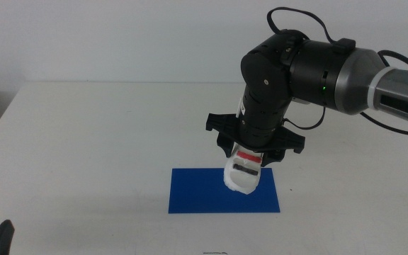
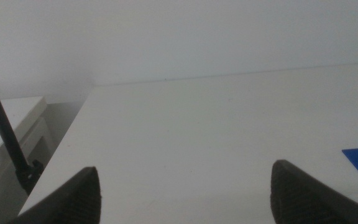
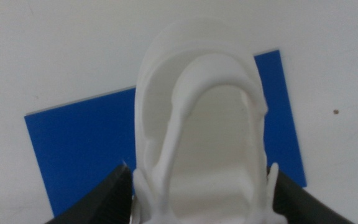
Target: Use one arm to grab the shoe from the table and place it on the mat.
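right gripper [image 1: 250, 164] holds chunky white shoe [image 1: 243, 173] over flat mat [image 1: 197, 193].

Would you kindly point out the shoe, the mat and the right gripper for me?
shoe [image 1: 241, 176], middle view, on its white toe.
mat [image 1: 193, 191], middle view, on bare blue left of the shoe.
right gripper [image 3: 201, 190], right wrist view, midway between the jaws, shut on the shoe.

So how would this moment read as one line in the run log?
right gripper: shut on shoe | shoe: over mat, contact unclear | left gripper: open, waiting over table
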Motion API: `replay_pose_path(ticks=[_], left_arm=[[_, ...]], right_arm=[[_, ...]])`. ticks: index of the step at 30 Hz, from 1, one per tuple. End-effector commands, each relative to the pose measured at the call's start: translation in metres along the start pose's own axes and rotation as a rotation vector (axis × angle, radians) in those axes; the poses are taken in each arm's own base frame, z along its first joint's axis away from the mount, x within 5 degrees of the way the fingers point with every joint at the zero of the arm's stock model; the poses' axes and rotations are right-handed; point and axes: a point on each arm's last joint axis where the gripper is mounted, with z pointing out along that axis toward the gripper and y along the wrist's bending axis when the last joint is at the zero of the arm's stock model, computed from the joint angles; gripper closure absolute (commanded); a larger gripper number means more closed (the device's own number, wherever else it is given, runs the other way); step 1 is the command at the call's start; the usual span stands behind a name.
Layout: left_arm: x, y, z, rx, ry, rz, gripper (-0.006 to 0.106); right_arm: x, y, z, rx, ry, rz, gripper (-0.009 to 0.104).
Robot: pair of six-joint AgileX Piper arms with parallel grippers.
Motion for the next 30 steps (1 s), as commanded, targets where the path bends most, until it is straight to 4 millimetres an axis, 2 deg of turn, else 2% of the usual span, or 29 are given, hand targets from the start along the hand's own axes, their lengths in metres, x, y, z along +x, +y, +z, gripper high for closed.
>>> replay_pose_path(ticks=[1, 6, 9, 18, 27, 30], left_arm=[[-0.01, 0.0, -0.002, 0.001, -0.106, -0.023, 0.007], [-0.01, 0.0, -0.002, 0.001, -0.106, -0.023, 0.007], [-0.01, 0.0, -0.002, 0.001, -0.106, -0.023, 0.007], [-0.01, 0.0, -0.002, 0.001, -0.106, -0.023, 0.007], [-0.01, 0.0, -0.002, 0.001, -0.106, -0.023, 0.007], [-0.01, 0.0, -0.002, 0.001, -0.106, -0.023, 0.007]], right_arm=[[-0.009, -0.001, -0.029, -0.047, -0.083, -0.011, 0.096], [-0.009, -0.002, -0.029, -0.04, -0.087, -0.012, 0.096], [-0.008, -0.001, -0.029, -0.051, -0.071, 0.056, 0.096], [0.0, -0.009, -0.029, 0.041, 0.0, 0.659, 0.096], [0.008, -0.002, -0.025, 0.058, -0.055, 1.055, 0.096], [0.011, 0.009, -0.016, 0.11, -0.052, 1.07, 0.096]])
